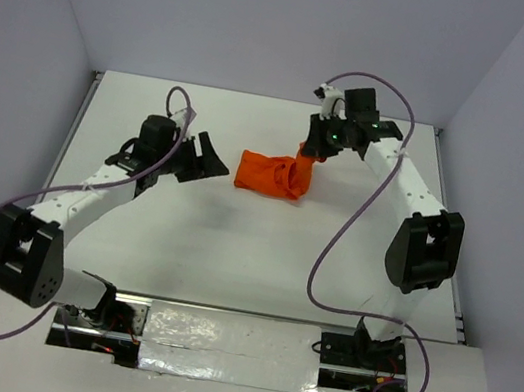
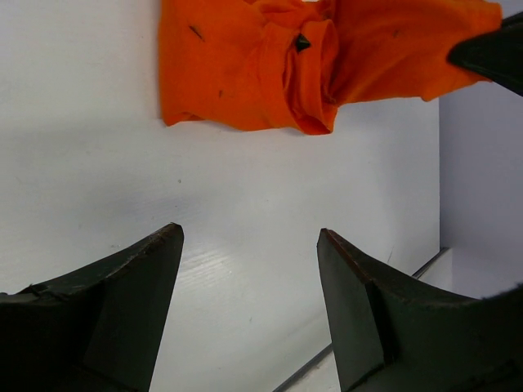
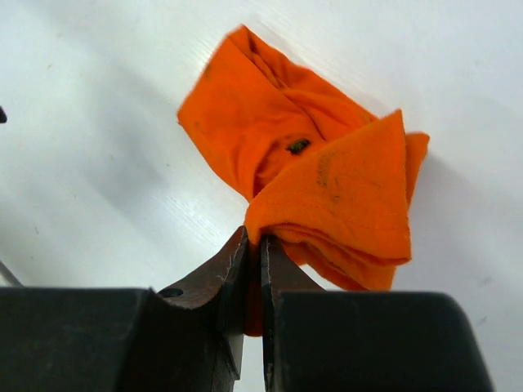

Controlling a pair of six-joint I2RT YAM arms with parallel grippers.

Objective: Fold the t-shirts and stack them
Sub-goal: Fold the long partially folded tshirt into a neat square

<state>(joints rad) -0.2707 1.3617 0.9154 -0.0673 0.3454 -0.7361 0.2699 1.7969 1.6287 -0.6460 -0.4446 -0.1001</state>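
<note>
Step in hand looks like folding: right claw (image 3: 253,245) clamped on the right end of the bunched bright orange soft-fabric t-shirt (image 1: 268,175), far-centre on the white table (image 1: 232,252); left claw (image 2: 249,233) apart, empty, near its left end — next the right claw likely must lay its end over the shirt and let go.

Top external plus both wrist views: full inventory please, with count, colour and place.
t-shirt: 1, bright orange, crumpled on the far middle of the table, one edge pinched by the right gripper
table: 1, white, under everything
walls: pale grey, around the back and sides
cables: 2, purple, one looping along each arm
shiny strip: 1, silvery, near edge between the arm bases
left arm: 1, white and black, on the left
right arm: 1, white and black, on the right
left gripper: 1, black, open, short of the t-shirt
right gripper: 1, black, shut on the t-shirt
</note>
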